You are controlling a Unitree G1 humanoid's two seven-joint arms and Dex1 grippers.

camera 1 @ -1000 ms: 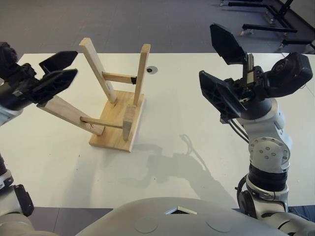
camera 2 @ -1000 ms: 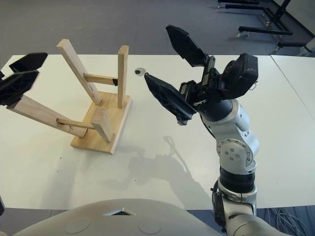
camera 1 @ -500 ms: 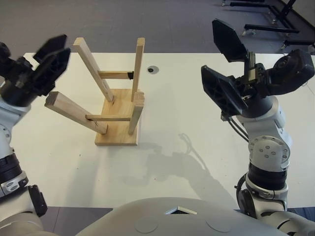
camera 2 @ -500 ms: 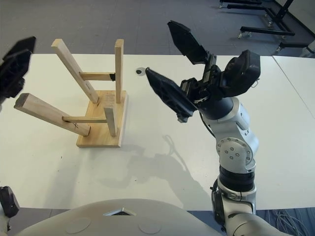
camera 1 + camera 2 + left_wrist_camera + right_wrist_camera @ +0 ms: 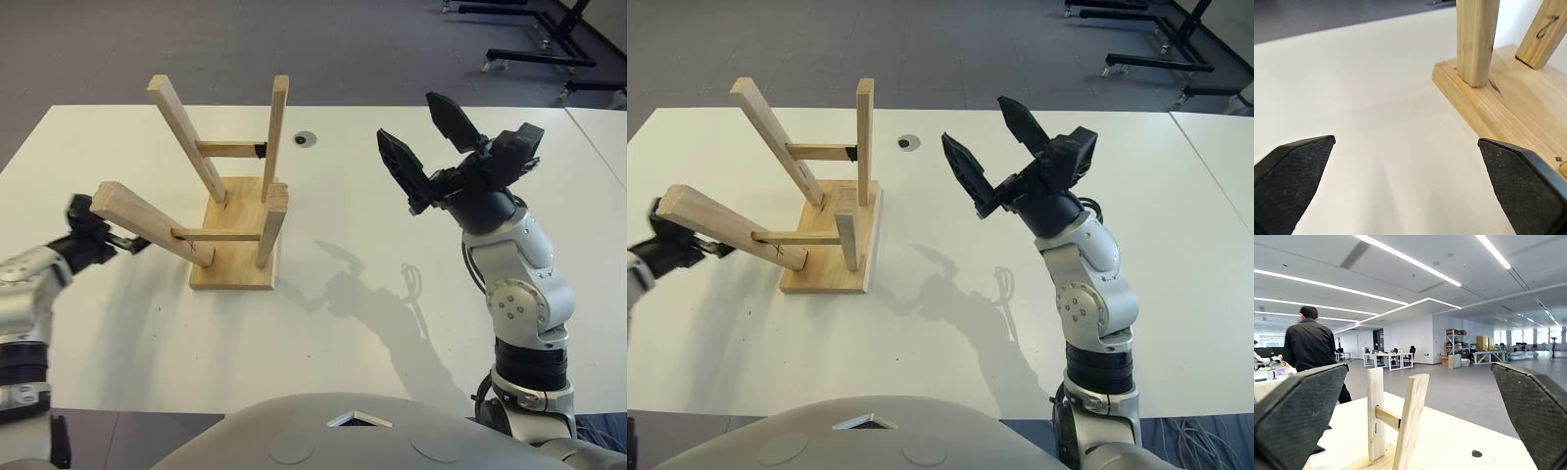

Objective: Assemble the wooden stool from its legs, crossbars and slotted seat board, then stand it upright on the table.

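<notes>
- Dropping away from the stool (image 5: 235, 211), the left arm has gone from above the slanting leg (image 5: 147, 220) to low over the tabletop (image 5: 392, 323), to the left of the stool. The stool itself has settled from a tilt to flat on its seat board (image 5: 235, 276).
- Right of the stool, the right arm has lowered its pincer a little.
- The stool sits upside down, seat board flat on the tabletop and four legs pointing up, with a crossbar (image 5: 230, 150) between the far pair and another (image 5: 217, 234) between the near pair.
- The left pincer (image 5: 1404, 142) is spread wide and holds nothing. It sits just by the free end of the slanting leg; I cannot tell whether it touches it.
- The right pincer (image 5: 408, 117) is also wide and empty, raised well apart from the stool on its right.
- Assembly looks nearly done, but the stool is not yet turned onto its feet.
- Risk: the left-hand legs lean outward while the right-hand ones stand straighter, so the joints are probably not fully seated. Flipping the stool by one leg could pull that leg or a crossbar out of its slot.
- Risk: the left pincer is so close to the slanting leg that a careless lift could nudge it and lever the seat board off the tabletop.
</notes>
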